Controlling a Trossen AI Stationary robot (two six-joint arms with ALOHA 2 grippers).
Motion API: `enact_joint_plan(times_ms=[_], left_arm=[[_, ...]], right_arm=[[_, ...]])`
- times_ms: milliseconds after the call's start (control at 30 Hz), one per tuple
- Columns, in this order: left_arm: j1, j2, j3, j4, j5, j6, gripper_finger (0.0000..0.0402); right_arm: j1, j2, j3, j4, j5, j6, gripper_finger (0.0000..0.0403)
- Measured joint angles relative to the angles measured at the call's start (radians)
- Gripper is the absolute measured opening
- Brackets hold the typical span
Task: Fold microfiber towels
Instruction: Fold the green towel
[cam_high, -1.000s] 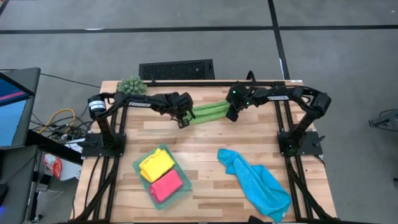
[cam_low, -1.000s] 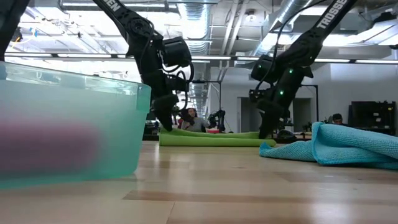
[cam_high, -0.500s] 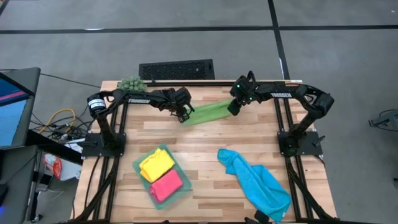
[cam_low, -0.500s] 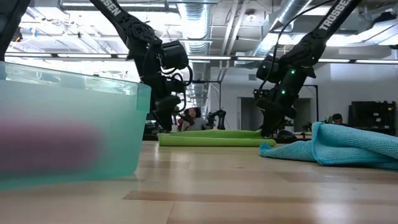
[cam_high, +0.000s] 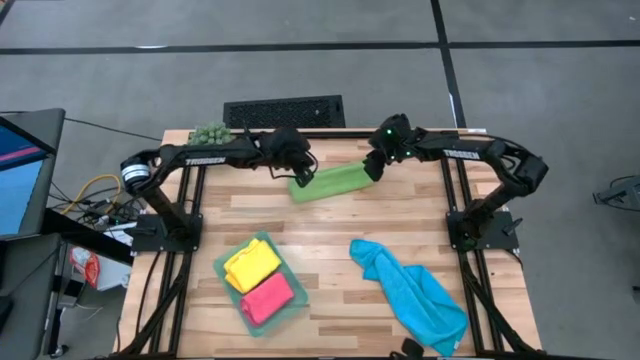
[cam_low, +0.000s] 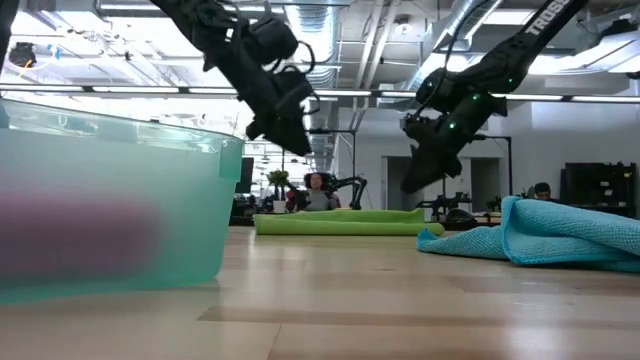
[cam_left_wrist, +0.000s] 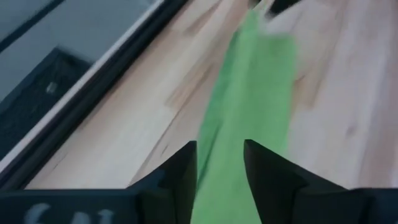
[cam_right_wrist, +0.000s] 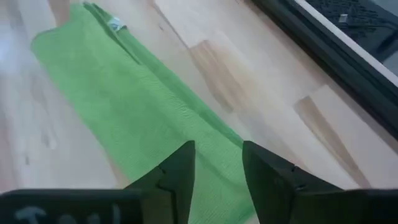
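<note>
Leaf-green microfiber towel (cam_high: 328, 182) lies folded once on tabletop (cam_high: 400, 215); both tools, left (cam_high: 297, 178) and right (cam_high: 371, 170), released above it; next, regrip for second fold.

Matt green cloth (cam_high: 330, 182), smooth wood table (cam_high: 400, 215)

In the high view, the folded leaf-green microfiber towel (cam_high: 328, 183) lies upper centre on the wooden table (cam_high: 330, 225), between the left end effector (cam_high: 297, 177) and right end effector (cam_high: 372, 170). Lower left sits the pale teal translucent rectangular tray (cam_high: 222, 267), holding the yellow towel (cam_high: 251, 264) and pink towel (cam_high: 267, 297). The crumpled bright blue towel (cam_high: 412, 291) lies lower right.
</note>
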Motion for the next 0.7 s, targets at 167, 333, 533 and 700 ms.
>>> enact_joint_plan(times_ms=[167,333,533,700], left_arm=[[-0.023,0.039,-0.001,0.041,0.011,0.001,0.0081],[-0.052,0.132,-0.001,0.041,0.039,0.021,0.0042],[-0.061,0.217,-0.002,0.047,0.050,0.001,0.0014],[-0.060,0.222,-0.002,0.049,0.031,0.001,0.0006]], right_arm=[[0.000,0.057,0.000,0.020,0.008,0.007,0.0140],[0.001,0.117,0.000,0.027,0.053,0.008,0.0124],[-0.027,0.167,0.000,0.009,0.132,0.087,0.0113],[-0.036,0.161,0.000,0.005,0.131,0.105,0.0112]])
